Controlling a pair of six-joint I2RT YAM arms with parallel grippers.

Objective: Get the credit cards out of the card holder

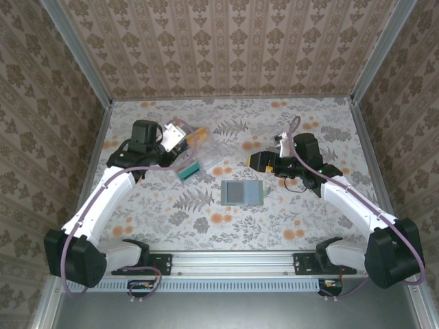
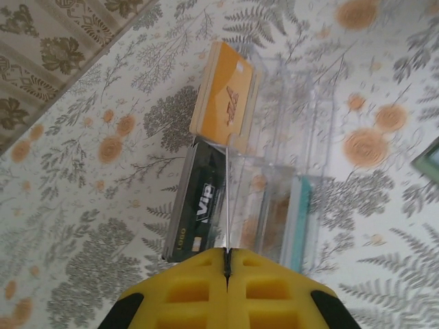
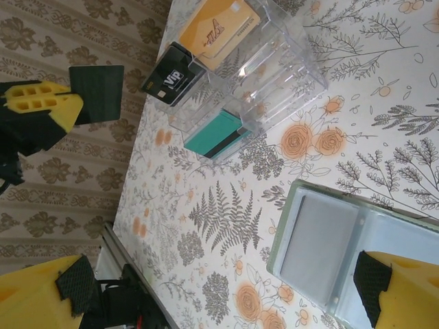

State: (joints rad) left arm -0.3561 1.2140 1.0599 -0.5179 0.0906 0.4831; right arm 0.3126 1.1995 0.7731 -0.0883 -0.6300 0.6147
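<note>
The left hand (image 2: 227, 255), clamped on a credit card (image 3: 96, 92), poises it edge-on over the clear box (image 2: 295, 116) upper-left, while the right hand (image 1: 262, 162), spread wide, is nearer the card holder (image 1: 241, 192).

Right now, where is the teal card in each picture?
Top camera: teal card, left of centre, at the clear box's near end.
Left wrist: teal card, lower right of centre.
Right wrist: teal card, upper middle.
Shared landmark: the clear box.
</note>
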